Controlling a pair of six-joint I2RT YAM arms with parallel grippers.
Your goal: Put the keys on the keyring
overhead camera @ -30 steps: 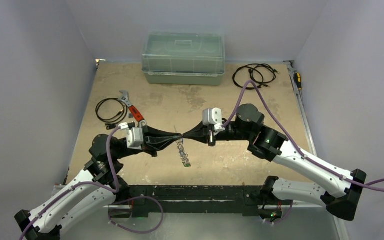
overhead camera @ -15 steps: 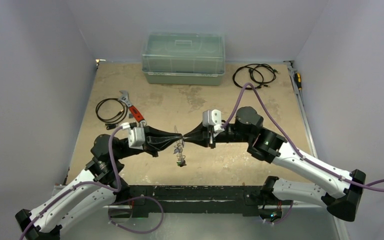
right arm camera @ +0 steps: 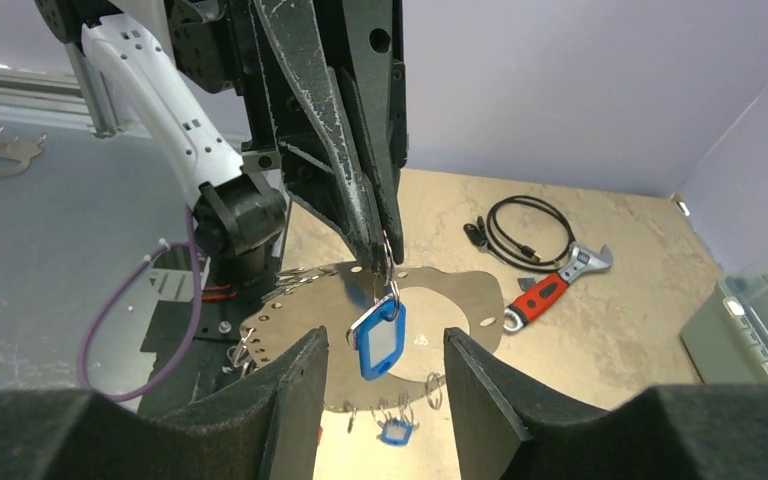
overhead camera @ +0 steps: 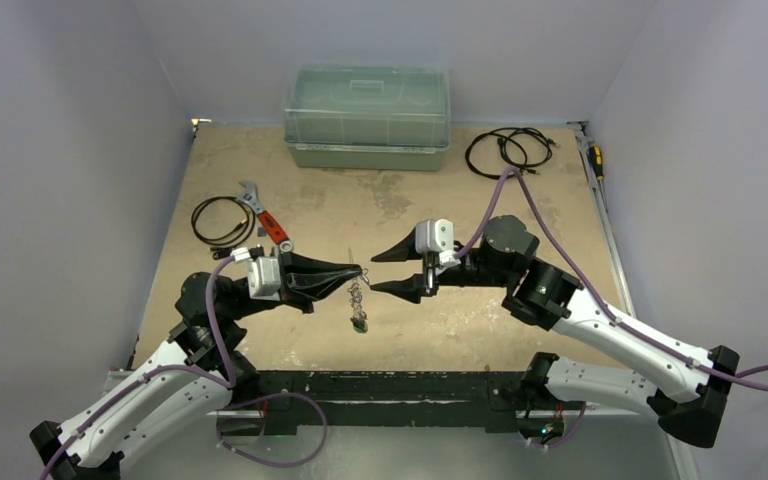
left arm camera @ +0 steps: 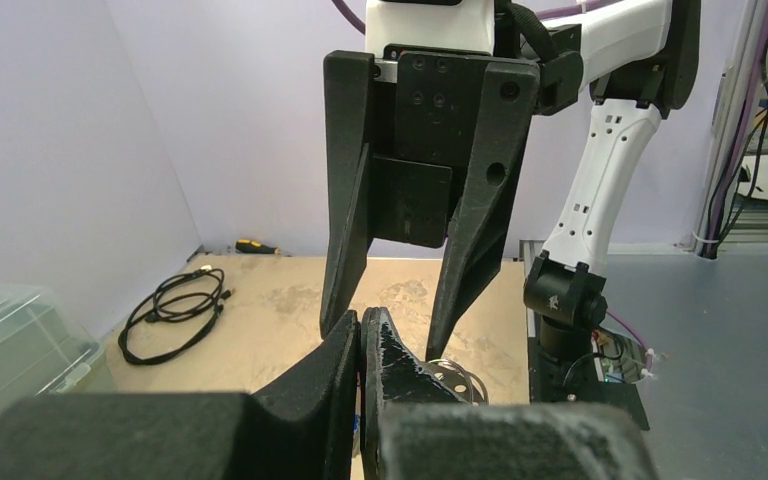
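Observation:
My left gripper (overhead camera: 359, 270) is shut on the upper rim of the keyring (right arm camera: 460, 300), a wide flat silvery loop with small holes round its edge, hanging above the table. A blue tag (right arm camera: 380, 338) of one of the keys dangles from a small ring right at the pinch. A second blue tag (right arm camera: 395, 430) hangs at the lower rim. My right gripper (right arm camera: 385, 345) stands open facing the left one, its fingers either side of the front blue tag without touching it. From above, the keyring (overhead camera: 358, 300) shows edge-on under the left fingertips. I can't make out any metal key blades.
A clear-lidded green box (overhead camera: 367, 118) stands at the back. Black cable coils lie at back right (overhead camera: 508, 150) and at left (overhead camera: 218, 218). A red-handled wrench (overhead camera: 265, 222) lies left of centre, and a yellow-handled screwdriver (overhead camera: 595, 158) by the right wall.
My right gripper has opened and drawn back a little to the right from the left fingertips. The hanging keyring has swung slightly left under the left gripper.

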